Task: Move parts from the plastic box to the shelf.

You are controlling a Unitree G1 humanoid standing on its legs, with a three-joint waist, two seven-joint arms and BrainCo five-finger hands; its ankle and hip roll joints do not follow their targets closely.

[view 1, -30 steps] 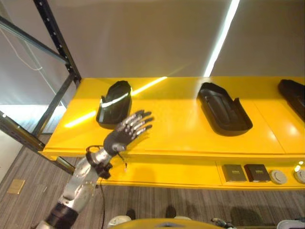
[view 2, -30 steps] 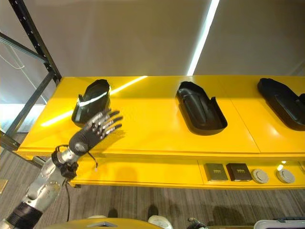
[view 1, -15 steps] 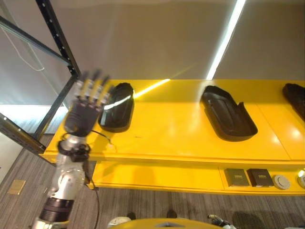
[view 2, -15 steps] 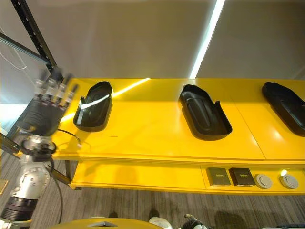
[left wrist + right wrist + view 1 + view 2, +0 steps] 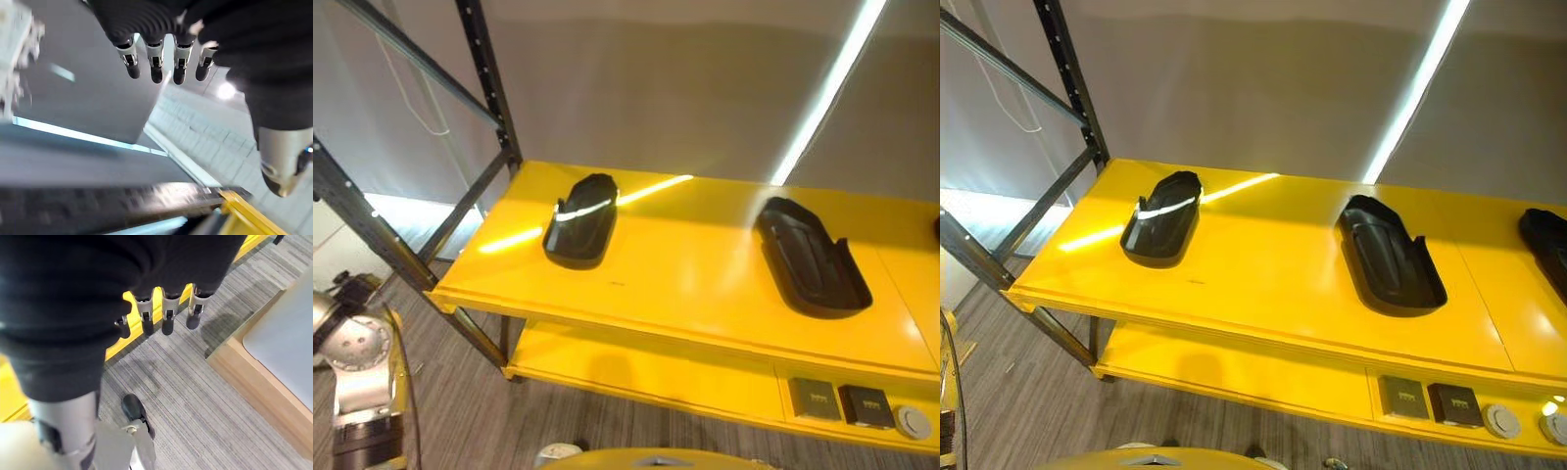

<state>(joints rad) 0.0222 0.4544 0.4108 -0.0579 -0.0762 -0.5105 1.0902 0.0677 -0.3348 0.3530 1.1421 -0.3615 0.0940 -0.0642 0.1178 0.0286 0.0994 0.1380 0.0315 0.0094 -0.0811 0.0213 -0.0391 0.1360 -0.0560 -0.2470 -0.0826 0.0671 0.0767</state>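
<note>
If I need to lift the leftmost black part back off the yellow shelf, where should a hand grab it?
Probably across the raised rim of the leftmost black part, near its front end, coming from above at the shelf front edge. It lies hollow side up, so the thumb could hook inside the wall, fingers outside.

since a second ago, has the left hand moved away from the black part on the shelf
Yes. It was over the yellow shelf by the leftmost black part; the left hand has since pulled back off the shelf, fingers straight, holding nothing.
</note>
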